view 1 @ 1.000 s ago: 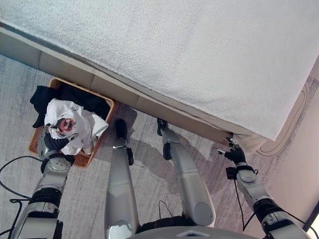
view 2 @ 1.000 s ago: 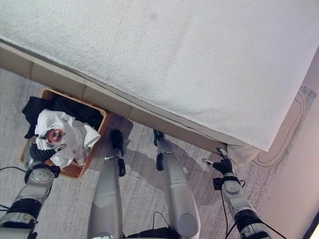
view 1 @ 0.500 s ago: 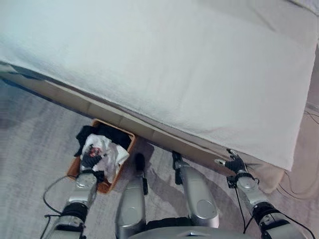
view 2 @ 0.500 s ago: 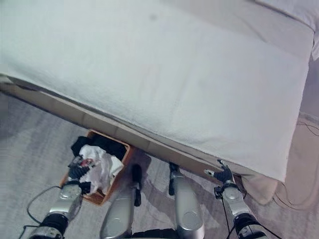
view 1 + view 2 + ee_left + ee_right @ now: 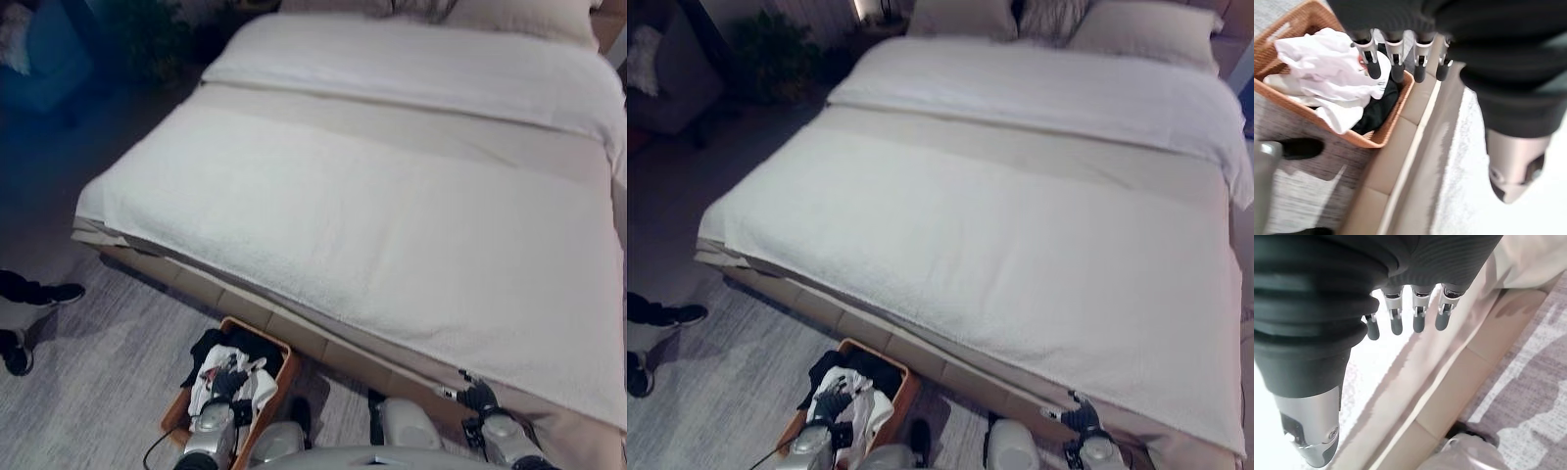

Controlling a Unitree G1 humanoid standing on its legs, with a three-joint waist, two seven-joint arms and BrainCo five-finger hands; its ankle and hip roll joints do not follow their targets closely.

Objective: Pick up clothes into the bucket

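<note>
A brown wicker basket (image 5: 282, 360) stands on the floor against the bed's base. It holds a crumpled white garment (image 5: 1327, 63) with a red print, lying on top of a black garment (image 5: 1376, 110). My left hand (image 5: 224, 379) hovers just above the white garment. Its fingers (image 5: 1396, 61) are straight and hold nothing. My right hand (image 5: 478, 397) is off to the right by the bed's lower edge, with its fingers (image 5: 1418, 316) straight and empty.
A large bed (image 5: 392, 196) with a white cover and pillows takes up most of the view. Its beige base (image 5: 1474, 377) runs along beside both hands. A person's dark shoes (image 5: 49, 292) stand on the grey floor at the far left.
The camera has swung upward, so the whole bed and a person's shoes now show. The basket and both hands sit at the bottom edge. My left hand stays over the basket.
</note>
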